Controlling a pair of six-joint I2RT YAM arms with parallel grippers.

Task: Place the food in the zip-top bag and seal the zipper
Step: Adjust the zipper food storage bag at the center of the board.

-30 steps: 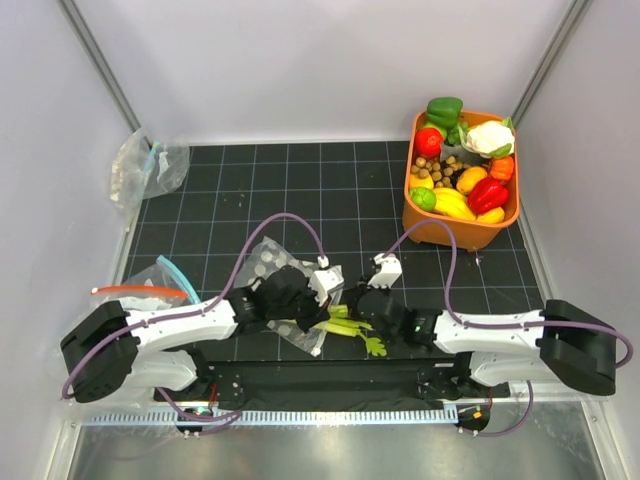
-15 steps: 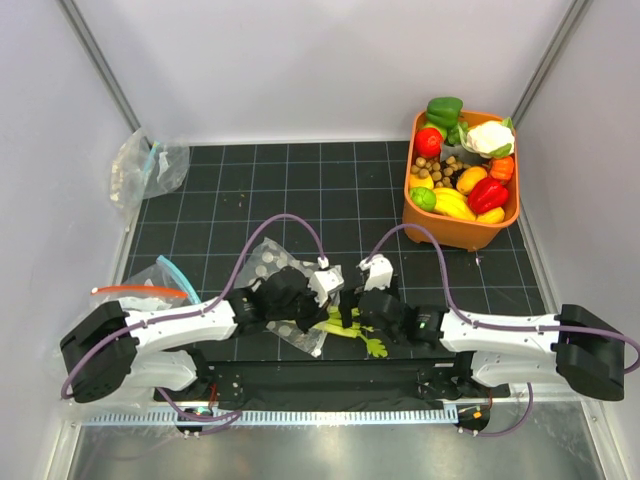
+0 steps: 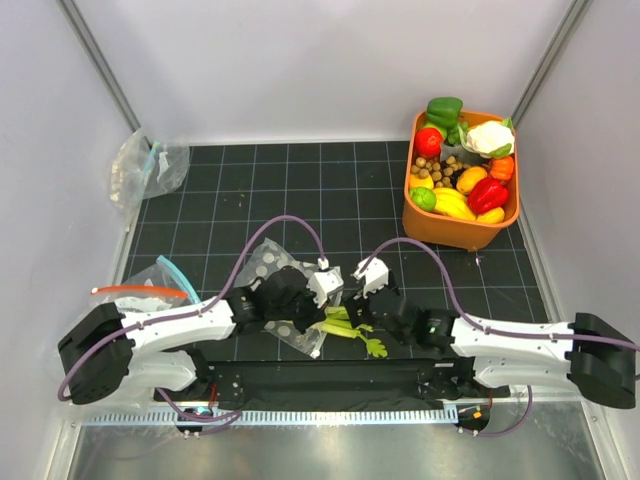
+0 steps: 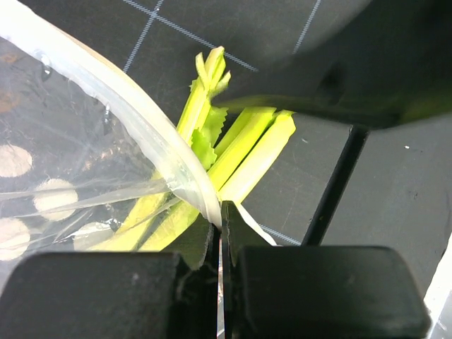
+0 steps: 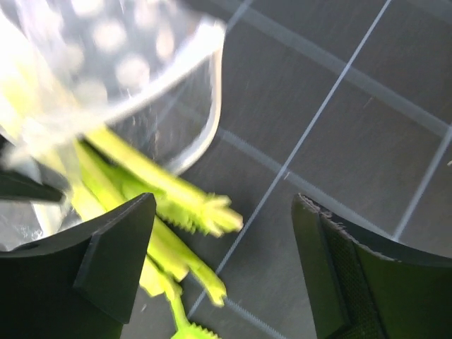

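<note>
Mat: near edge hidden under both arms. Bin of toy produce sits far right, well apart from the action. Left arm and right arm meet low centre, and their wrists cover most of what we need from above.

Bag lies left of centre on the mat. Only its far corner and a near flap show, because the left wrist covers the middle and the mouth. Two spare bags sit at the left edge, one partly cut off by the left arm.

Celery lies just in front of the bag mouth, between the two wrists. Its long axis runs roughly left to right and slants toward the near edge. The leafy end points right and near, outside the bag. The other end passes in under the plastic; in the left wrist view we see celery through the dotted film. We can't tell how deep it goes.

Zipper arcs over the celery as a pale strip.

Left gripper: jaws pressed together, pinching the bag at its mouth edge.

Right gripper: jaws wide apart, holding nothing, hovering over the leafy tips. That view is motion-blurred, so the bag edge is smeared.
</note>
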